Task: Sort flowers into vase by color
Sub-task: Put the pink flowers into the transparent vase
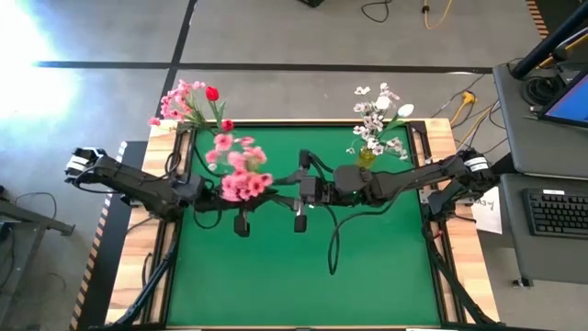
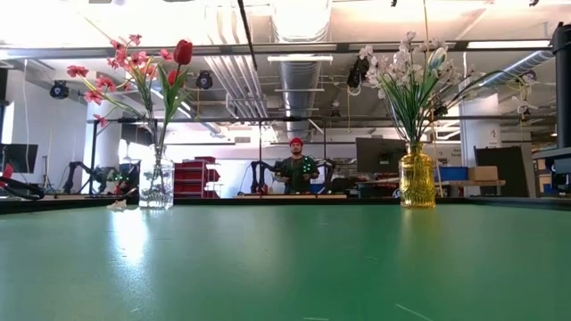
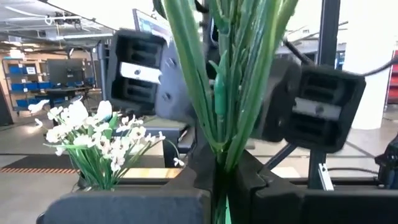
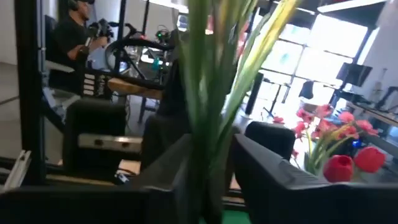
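We judge the pink blossom spray [image 1: 242, 171], held above mid-table, light and floppy-headed, so our left gripper [image 3: 219, 180] rightly pinches its thin stems low while the right gripper [image 4: 210, 163] stands slightly parted around them.

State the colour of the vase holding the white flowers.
Amber yellow glass vase, clearest in the low view.

Pink blossom sprays [image 1: 241, 172] on green stems [image 3: 221, 74], green table mat [image 1: 303, 267], yellow vase [image 2: 417, 178], clear vase [image 2: 156, 183].
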